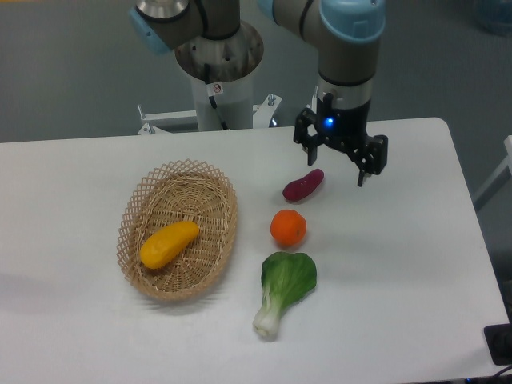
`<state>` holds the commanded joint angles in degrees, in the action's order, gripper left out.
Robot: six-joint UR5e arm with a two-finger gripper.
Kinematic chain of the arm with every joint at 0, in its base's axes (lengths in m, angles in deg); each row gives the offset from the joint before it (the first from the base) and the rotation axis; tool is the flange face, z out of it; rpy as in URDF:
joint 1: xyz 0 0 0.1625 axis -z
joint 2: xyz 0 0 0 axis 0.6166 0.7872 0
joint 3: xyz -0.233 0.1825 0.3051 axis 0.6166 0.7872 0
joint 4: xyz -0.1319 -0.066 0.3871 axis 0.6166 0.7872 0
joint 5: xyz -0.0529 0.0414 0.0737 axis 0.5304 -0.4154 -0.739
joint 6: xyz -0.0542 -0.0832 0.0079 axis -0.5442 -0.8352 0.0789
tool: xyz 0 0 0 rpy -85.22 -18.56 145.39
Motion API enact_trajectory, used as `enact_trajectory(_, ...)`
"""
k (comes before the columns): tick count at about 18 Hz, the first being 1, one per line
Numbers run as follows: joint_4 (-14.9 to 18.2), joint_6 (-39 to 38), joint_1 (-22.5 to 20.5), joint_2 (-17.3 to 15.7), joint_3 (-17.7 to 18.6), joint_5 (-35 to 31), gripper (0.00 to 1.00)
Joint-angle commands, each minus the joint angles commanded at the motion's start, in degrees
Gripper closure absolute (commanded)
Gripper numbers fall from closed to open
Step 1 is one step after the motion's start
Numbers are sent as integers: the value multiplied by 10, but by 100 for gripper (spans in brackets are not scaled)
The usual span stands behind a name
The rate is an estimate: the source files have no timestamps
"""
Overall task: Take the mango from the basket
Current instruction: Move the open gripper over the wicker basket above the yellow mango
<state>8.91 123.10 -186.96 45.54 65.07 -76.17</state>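
The yellow-orange mango [169, 244] lies slantwise inside the oval wicker basket [212, 196] on the left half of the white table. My gripper [334, 166] hangs above the table far to the right of the basket, just right of the sweet potato. Its fingers are spread wide and nothing is between them, so it is open.
A purple-red sweet potato [304, 185] lies between the basket and the gripper. A round orange [288, 228] sits below it, and a green bok choy [285, 289] lies nearer the front. The arm's base column [218, 64] stands behind the table.
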Motion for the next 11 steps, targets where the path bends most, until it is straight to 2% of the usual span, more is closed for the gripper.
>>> enact_trajectory(4, -10, -43, 15, -24, 25, 54, 0)
enact_trajectory(6, -18, -55, 29, -31, 37, 57, 0)
enact_trajectory(9, -39, -147, 65, -22, 45, 56, 0)
enact_trajectory(11, -50, -169, 97, -13, 57, 53, 0)
